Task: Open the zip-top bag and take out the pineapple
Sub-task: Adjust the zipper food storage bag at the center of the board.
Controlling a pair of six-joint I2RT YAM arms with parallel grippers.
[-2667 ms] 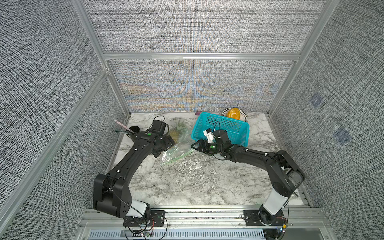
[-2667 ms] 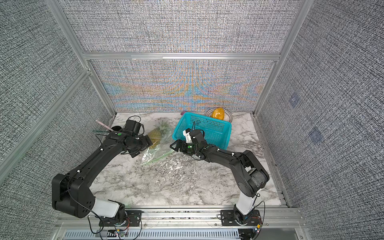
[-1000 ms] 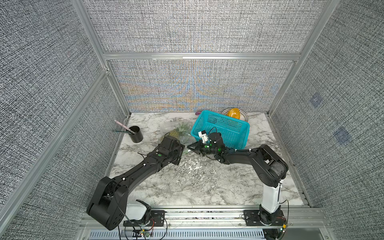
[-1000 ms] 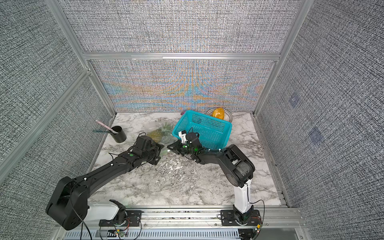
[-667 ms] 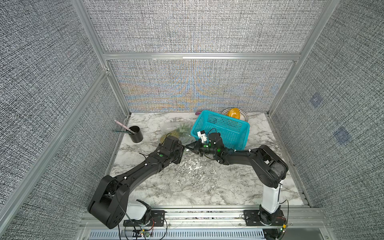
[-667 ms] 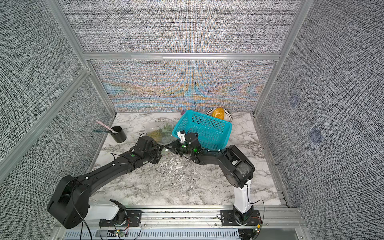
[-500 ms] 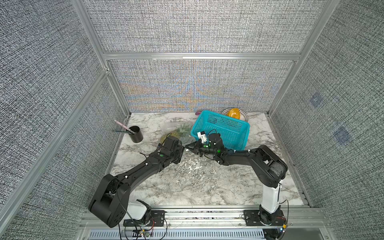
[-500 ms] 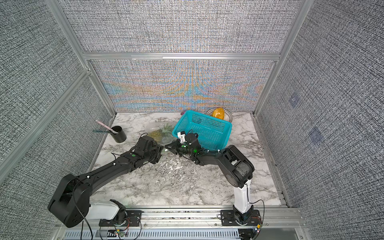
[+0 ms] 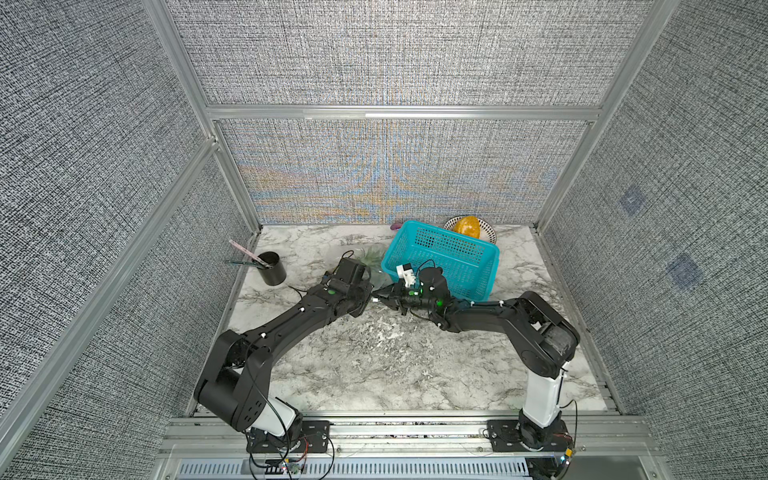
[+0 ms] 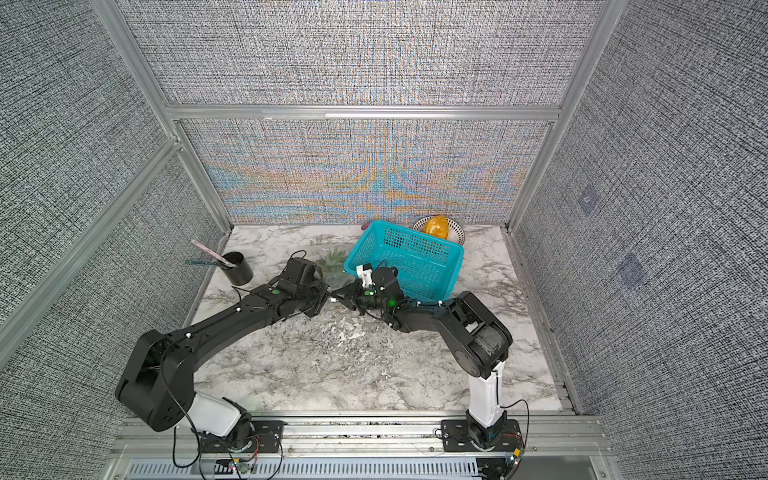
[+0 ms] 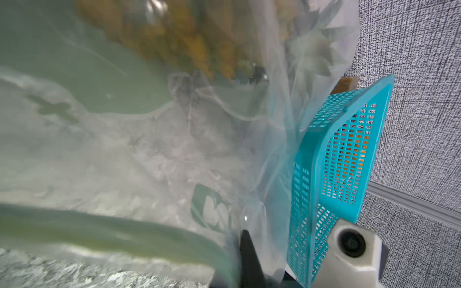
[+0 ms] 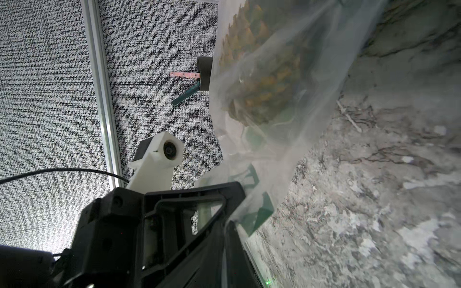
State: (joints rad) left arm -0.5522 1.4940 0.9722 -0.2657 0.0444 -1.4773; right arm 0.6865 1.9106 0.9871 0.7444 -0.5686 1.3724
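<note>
Zip-top bag (image 12: 306, 104): clear crinkled film, one item, lying on the marble table (image 9: 374, 365) at mid-depth, mouth end turned toward the arms. Nearest part is the pale green zip strip (image 11: 104, 233), and this is where both claws meet tip to tip. Left gripper (image 9: 370, 298): jaws pinched narrow on the zip-top bag at the strip, judged to be holding one lip. Right gripper (image 9: 381, 298): pinched down on the same edge from the opposite side, judged to be holding the other lip. The opposed grips read as preparation for drawing the mouth apart. Whether the seal has parted at all cannot be told, since the film is blurred close to both wrist lenses. Contents: the pineapple (image 12: 262, 82), fully inside, scaled body lying beyond the strip and weighing the closed end down on the table. Its leaf crown (image 9: 368, 254) points toward the back wall. Just beside the bag on the right-arm side is a teal mesh basket (image 9: 457, 257), its near corner touching or nearly touching the film. Farther left, well apart, is a black cup (image 9: 272, 270) holding pens. Farthest back, behind the basket, a striped bowl (image 9: 487, 231) carries a smooth orange fruit (image 9: 467, 226), which is not the target.
</note>
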